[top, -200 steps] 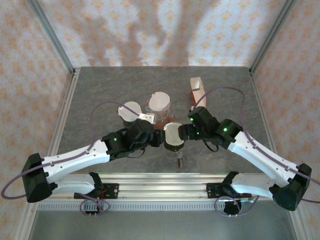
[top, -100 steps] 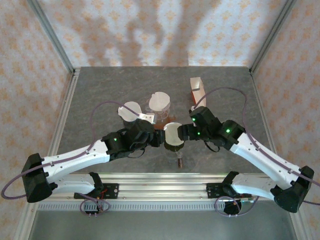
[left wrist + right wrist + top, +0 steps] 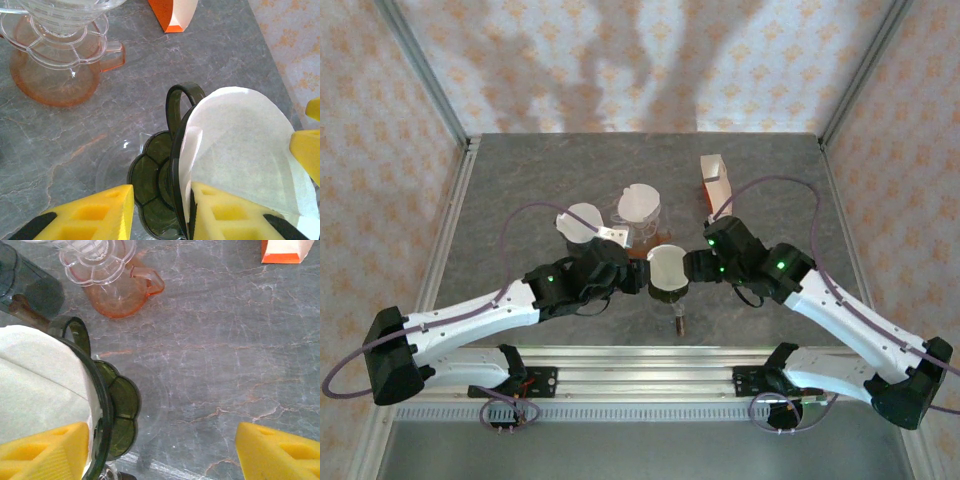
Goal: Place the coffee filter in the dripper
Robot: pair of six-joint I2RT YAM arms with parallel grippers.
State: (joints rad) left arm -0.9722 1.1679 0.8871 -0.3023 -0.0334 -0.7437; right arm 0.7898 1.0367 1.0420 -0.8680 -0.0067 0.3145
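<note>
One coffee filter (image 3: 240,145) sits in the one dark green dripper (image 3: 150,177), near the middle of the table's (image 3: 520,180) near edge. The left gripper (image 3: 162,192) is part-open astride the dripper's wall, and I cannot tell whether it grips. The right gripper (image 3: 162,440) is spread wide and clamps nothing. Behind, one clear glass dripper (image 3: 65,30) is stacked on one pink cup (image 3: 55,80). One orange box (image 3: 715,178) stands toward the far edge.

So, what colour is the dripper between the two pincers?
The dripper is dark, see-through green; the left wrist view shows it best.
</note>
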